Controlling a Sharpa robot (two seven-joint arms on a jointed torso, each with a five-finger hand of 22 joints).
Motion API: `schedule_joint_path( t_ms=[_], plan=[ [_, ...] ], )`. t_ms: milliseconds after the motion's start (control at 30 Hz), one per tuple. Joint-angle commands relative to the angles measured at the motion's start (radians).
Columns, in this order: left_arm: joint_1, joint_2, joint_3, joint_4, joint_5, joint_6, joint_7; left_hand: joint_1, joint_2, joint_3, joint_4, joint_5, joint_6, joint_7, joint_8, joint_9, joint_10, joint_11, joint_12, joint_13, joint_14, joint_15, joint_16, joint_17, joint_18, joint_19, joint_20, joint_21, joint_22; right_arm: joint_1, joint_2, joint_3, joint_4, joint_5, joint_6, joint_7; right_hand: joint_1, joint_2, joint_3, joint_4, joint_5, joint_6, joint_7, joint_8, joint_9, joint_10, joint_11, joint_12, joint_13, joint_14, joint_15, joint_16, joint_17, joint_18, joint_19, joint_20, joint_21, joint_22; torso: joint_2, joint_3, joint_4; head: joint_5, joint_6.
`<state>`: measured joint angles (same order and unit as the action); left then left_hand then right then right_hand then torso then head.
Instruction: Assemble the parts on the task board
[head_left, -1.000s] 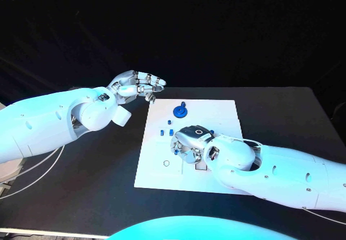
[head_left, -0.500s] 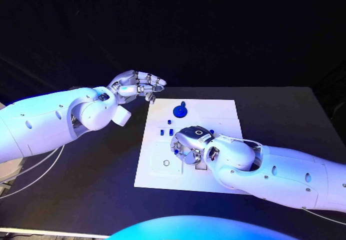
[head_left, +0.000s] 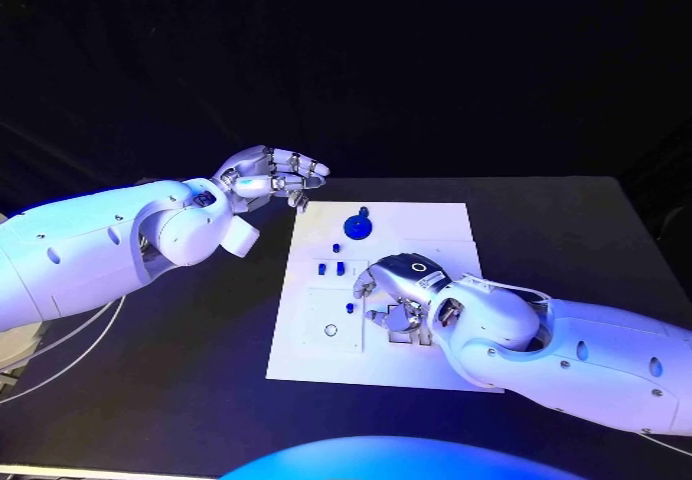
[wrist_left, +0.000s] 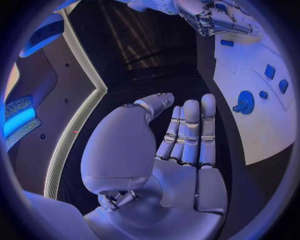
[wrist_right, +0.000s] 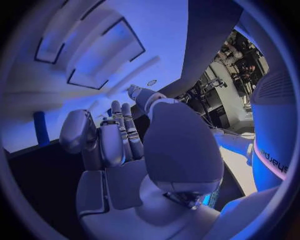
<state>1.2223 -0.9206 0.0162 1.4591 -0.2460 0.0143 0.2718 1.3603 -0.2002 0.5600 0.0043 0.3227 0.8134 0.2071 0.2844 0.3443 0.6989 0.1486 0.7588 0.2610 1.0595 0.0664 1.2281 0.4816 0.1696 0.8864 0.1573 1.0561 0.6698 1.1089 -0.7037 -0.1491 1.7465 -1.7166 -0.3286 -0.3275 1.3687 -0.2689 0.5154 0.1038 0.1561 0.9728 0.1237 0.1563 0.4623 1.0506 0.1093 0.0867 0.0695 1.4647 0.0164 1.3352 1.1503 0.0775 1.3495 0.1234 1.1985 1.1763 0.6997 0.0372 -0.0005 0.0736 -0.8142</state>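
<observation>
The right hand (head_left: 397, 295) sits low over the middle of the task board (head_left: 433, 225), fingers curled down. It covers whatever's under it, so I can't tell if it's holding a part. The left hand (head_left: 274, 172) hangs off the board's far left corner over the table (head_left: 577, 220), fingers bunched together, nothing in them. The round blue part (head_left: 358, 226) lies near the board's far edge, its little stub pointing away from the robot. Small blue parts (head_left: 332, 268) sit just left of the right hand.
</observation>
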Motion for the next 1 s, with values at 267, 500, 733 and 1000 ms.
schedule_joint_path(
  t_ms=[267,500,733,1000],
  plan=[
    [0.000,-0.002,0.000,-0.001,-0.002,0.019,0.001,-0.007,0.003,-0.005,-0.002,-0.001,-0.006,0.004,0.005,0.000,-0.009,0.000,-0.004,-0.002,0.000,0.003,0.005,-0.001,0.016,0.000,0.005,-0.005,-0.001,0.075,-0.131,0.024,0.053,0.115,0.000,0.004,0.021,0.004,-0.024,0.008,-0.004,-0.009,-0.003,-0.015,-0.006,-0.003,-0.003,0.022,0.002,0.013,0.005,0.017,0.023,0.013,0.014,-0.001,0.016,0.024,0.000,0.0001,-0.0010,-0.018,0.015],
    [0.000,-0.002,0.000,-0.001,-0.002,0.021,0.001,-0.007,0.003,-0.005,-0.002,-0.001,-0.006,0.004,0.005,0.000,-0.009,0.000,-0.004,-0.002,0.000,0.003,0.005,-0.001,0.016,0.000,0.005,-0.005,-0.001,0.113,-0.178,0.032,0.045,0.131,0.053,-0.006,0.031,0.002,-0.044,0.012,-0.005,-0.018,-0.009,-0.026,-0.011,-0.020,-0.001,0.027,0.000,0.017,0.007,0.029,0.036,0.012,0.017,0.000,0.016,0.026,0.001,0.0012,-0.0016,-0.025,0.022],
    [0.000,0.000,0.000,-0.001,-0.002,0.024,0.000,-0.007,0.004,-0.006,-0.002,-0.001,-0.007,0.005,0.006,0.000,-0.011,0.001,-0.004,-0.003,-0.001,0.004,0.006,-0.002,0.016,0.000,0.006,-0.005,-0.001,0.121,-0.178,0.033,0.019,0.118,0.142,-0.018,0.060,0.012,-0.116,0.037,-0.015,-0.029,-0.024,-0.044,-0.021,-0.057,0.005,0.043,-0.001,0.012,0.013,0.033,0.027,0.015,0.011,0.005,-0.002,0.014,0.002,0.0009,0.0013,-0.030,0.022],
    [0.000,0.000,0.000,-0.003,-0.002,0.025,-0.001,-0.007,0.004,-0.006,-0.002,-0.001,-0.007,0.005,0.006,0.000,-0.011,0.001,-0.004,-0.003,-0.001,0.004,0.006,-0.002,0.016,0.000,0.006,-0.005,-0.001,0.120,-0.161,0.031,-0.014,0.109,0.187,-0.026,0.089,0.024,-0.155,0.059,-0.022,-0.026,-0.023,-0.051,-0.026,-0.060,0.004,0.067,0.001,0.010,0.013,0.037,0.024,0.016,0.011,0.005,-0.009,0.012,0.003,-0.0003,0.0011,-0.030,0.022]
  ],
)
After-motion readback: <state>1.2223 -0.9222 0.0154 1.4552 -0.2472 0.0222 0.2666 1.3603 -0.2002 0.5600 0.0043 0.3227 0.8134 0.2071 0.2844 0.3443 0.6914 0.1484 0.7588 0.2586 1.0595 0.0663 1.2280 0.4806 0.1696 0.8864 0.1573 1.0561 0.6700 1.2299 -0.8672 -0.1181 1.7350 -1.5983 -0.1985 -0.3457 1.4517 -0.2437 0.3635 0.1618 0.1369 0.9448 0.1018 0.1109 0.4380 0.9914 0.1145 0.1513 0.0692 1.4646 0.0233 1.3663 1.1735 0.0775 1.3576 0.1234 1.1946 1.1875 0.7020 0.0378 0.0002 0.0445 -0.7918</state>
